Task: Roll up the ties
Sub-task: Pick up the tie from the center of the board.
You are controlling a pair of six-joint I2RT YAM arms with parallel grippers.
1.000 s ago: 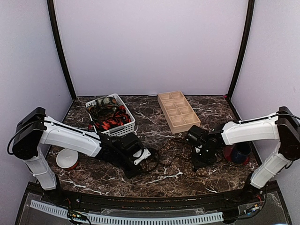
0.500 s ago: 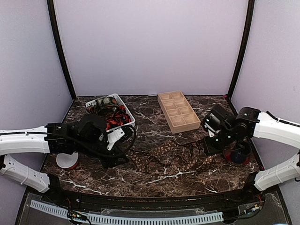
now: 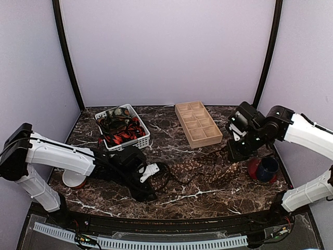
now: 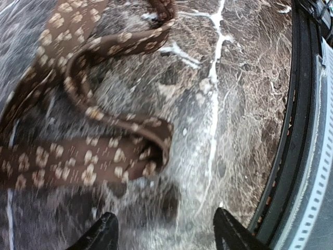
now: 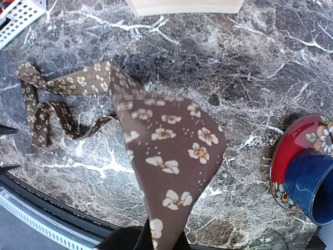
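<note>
A brown tie [image 3: 200,169] with pale flowers lies strung across the middle of the marble table. My right gripper [image 3: 233,152] is shut on its wide end and holds it off the table. In the right wrist view that wide end [image 5: 171,146] spreads upward from my right gripper [image 5: 161,242]. The narrow end [image 4: 104,159] lies folded on the table just ahead of my left gripper [image 4: 166,234], which is open and touches nothing. In the top view the left gripper [image 3: 147,183] sits low beside that end. More ties [image 3: 120,131], red-and-black and dark, fill a white basket.
The white basket [image 3: 139,141] stands at the back left and a wooden compartment tray [image 3: 197,124] at the back centre. A blue cup on a red saucer [image 3: 265,169] sits under the right arm. A white bowl [image 3: 73,177] is by the left arm. The table's front edge [image 4: 291,156] is close.
The left gripper has opened and let go of the tie's narrow end, swinging back toward the centre. The right gripper has risen and pulled back with the wide end.
</note>
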